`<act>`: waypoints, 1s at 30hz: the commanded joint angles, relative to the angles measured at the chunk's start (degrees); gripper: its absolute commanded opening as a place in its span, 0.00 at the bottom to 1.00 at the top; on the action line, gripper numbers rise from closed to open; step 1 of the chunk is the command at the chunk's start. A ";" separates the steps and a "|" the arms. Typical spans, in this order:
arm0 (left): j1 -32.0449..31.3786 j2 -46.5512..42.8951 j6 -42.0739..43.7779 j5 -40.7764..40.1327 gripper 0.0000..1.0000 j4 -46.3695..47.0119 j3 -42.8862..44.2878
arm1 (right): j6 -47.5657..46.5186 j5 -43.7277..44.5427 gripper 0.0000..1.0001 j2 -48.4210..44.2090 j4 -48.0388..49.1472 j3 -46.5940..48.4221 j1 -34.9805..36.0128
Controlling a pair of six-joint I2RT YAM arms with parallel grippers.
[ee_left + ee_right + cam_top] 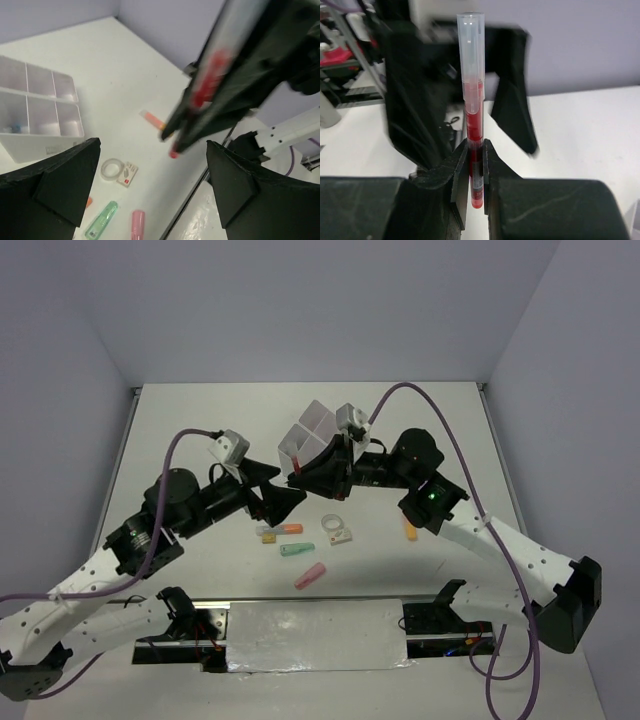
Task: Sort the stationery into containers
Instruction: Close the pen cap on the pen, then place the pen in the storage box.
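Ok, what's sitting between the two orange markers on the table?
The tape roll, lying apart from both the left orange marker and the right orange marker. The top view shows it.

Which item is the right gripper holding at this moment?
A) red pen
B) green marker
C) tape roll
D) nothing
A: the right wrist view shows the right gripper closed on a red pen that stands up between its fingers.
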 commanded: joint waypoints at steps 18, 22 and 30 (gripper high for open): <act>-0.01 -20.97 8.66 -18.27 0.99 -24.92 -1.90 | -8.48 19.48 0.00 26.62 36.45 0.88 -7.37; 0.00 -28.10 9.46 -18.09 0.99 -24.84 -7.36 | -9.17 20.87 0.00 33.06 38.73 3.79 -9.40; 0.00 -35.85 9.81 -15.27 0.99 -22.11 -10.36 | -4.70 16.92 0.03 44.75 44.16 9.16 -13.27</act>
